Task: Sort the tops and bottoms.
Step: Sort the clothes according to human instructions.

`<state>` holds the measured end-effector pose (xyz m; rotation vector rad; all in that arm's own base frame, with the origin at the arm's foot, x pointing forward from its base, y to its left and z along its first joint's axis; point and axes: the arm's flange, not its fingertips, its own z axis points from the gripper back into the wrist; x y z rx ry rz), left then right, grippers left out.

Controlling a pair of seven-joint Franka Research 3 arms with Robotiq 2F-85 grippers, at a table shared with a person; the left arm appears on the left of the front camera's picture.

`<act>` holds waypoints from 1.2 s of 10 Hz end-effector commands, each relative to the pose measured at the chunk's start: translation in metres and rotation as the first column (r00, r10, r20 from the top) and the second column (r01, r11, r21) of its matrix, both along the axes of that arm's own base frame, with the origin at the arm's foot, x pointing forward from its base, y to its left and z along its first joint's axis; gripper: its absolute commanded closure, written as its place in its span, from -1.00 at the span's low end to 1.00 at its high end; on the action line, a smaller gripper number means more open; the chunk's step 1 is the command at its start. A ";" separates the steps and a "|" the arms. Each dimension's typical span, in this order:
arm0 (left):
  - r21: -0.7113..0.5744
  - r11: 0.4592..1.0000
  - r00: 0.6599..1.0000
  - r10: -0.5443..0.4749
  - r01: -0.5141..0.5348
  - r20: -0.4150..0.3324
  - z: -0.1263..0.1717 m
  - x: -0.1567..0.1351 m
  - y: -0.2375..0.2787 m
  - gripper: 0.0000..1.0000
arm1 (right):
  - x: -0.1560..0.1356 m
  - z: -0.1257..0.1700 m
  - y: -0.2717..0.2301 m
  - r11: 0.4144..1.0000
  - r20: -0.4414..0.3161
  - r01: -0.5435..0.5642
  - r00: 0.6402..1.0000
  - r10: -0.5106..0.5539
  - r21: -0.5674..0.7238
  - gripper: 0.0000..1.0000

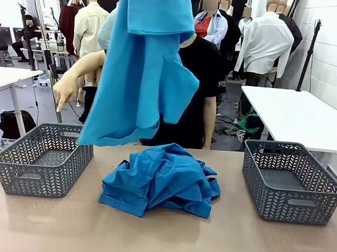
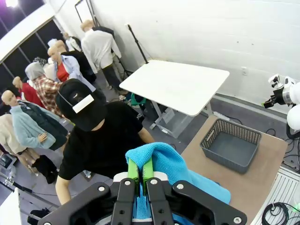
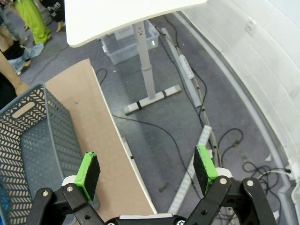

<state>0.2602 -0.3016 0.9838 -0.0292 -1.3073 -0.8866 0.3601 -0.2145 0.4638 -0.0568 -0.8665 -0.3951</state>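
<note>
The left gripper (image 2: pixel 140 176) pinches a blue top (image 1: pixel 141 68) high above the pile (image 1: pixel 159 180), probably bound for a grey basket (image 1: pixel 41 175); the right gripper (image 3: pixel 146 168) is spread.

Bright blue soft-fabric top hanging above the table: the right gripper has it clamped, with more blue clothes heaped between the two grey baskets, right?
No: the left gripper clamps the bright blue soft-fabric top, as the left wrist view shows. The heap of blue clothes does lie between the two grey lattice baskets.

table (image 1: pixel 161 241) – left basket (image 1: pixel 47 179) and right basket (image 1: pixel 293 207) at its ends, heap of garments (image 1: pixel 159 183) between; top (image 1: pixel 141 68) hangs above the heap – person (image 1: pixel 201 75) behind.
</note>
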 end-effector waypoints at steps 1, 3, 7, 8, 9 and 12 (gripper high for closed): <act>-0.023 1.000 1.000 -0.005 0.005 0.026 0.011 -0.006 0.004 1.00 | -0.001 -0.001 -0.001 1.000 -0.008 -0.004 1.000 0.004 0.007 -1.00; -0.023 1.000 1.000 -0.005 0.005 0.026 0.011 -0.006 0.004 1.00 | -0.001 -0.001 -0.001 1.000 -0.008 -0.004 1.000 0.004 0.007 -1.00; -0.023 1.000 1.000 -0.005 0.005 0.026 0.011 -0.006 0.004 1.00 | -0.001 -0.001 -0.001 1.000 -0.008 -0.004 1.000 0.004 0.007 -1.00; -0.023 1.000 1.000 -0.005 0.005 0.026 0.011 -0.006 0.004 1.00 | -0.001 -0.001 -0.001 1.000 -0.008 -0.004 1.000 0.004 0.007 -1.00; -0.023 1.000 1.000 -0.005 0.005 0.026 0.011 -0.006 0.004 1.00 | -0.001 -0.001 -0.001 1.000 -0.008 -0.004 1.000 0.004 0.007 -1.00; -0.023 1.000 1.000 -0.005 0.005 0.026 0.011 -0.006 0.004 1.00 | -0.001 -0.001 -0.001 1.000 -0.008 -0.004 1.000 0.004 0.007 -1.00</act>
